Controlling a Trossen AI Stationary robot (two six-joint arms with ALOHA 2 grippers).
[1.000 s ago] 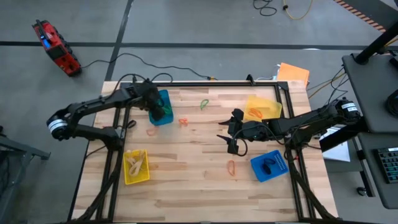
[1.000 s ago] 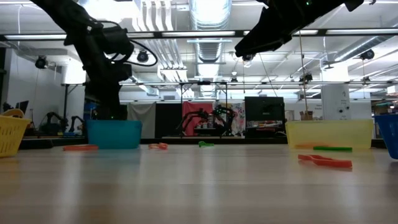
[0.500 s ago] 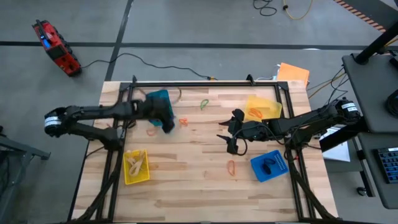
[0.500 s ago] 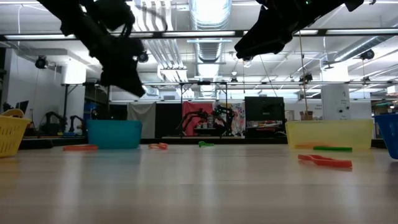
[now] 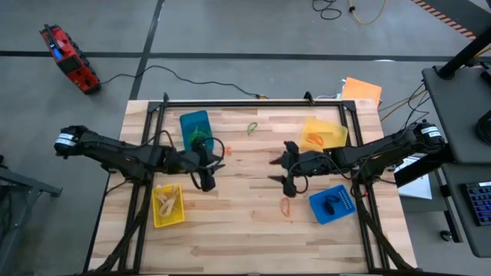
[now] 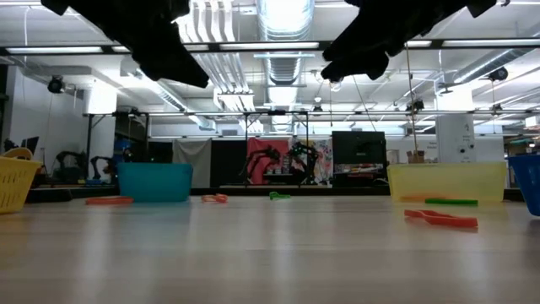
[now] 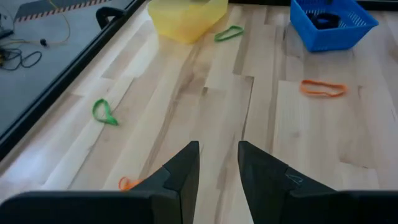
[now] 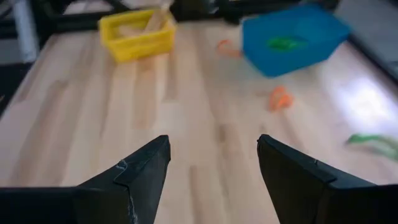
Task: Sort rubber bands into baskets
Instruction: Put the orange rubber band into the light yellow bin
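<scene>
L gripper [image 5: 205,182] hangs over table centre-left; in its wrist view the fingers [image 7: 181,171] stand a narrow gap apart, nothing between them, not touching the wood. R gripper [image 5: 282,170] hangs just right of centre, fingers [image 8: 134,171] spread wide, empty, clear of the surface.

Baskets: teal-blue one [image 5: 195,129] at 11 o'clock w/ a green band inside; yellow one [image 5: 168,205] at 8 o'clock holding tan bands; yellow one [image 5: 323,133] at 1 o'clock w/ an orange band in it; blue one [image 5: 332,204] at 4 o'clock w/ black bands.

Loose bands: green [image 5: 252,128] at 12 o'clock near the far edge; orange [image 5: 285,206] at 5 o'clock, just left of the blue basket; small orange [image 5: 226,149] just beside the L arm's wrist, right of the teal basket. L wrist view also shows a green band [image 7: 229,33] by the 1 o'clock basket.

Surface: pale wood plank table [image 5: 245,238] in a black frame. Orange sheet [image 5: 361,91] at the far right corner. Grey floor around; red tool [image 5: 69,60] and cables lie on it at upper left. Low view shows a workshop w/ ceiling strip lights behind.
</scene>
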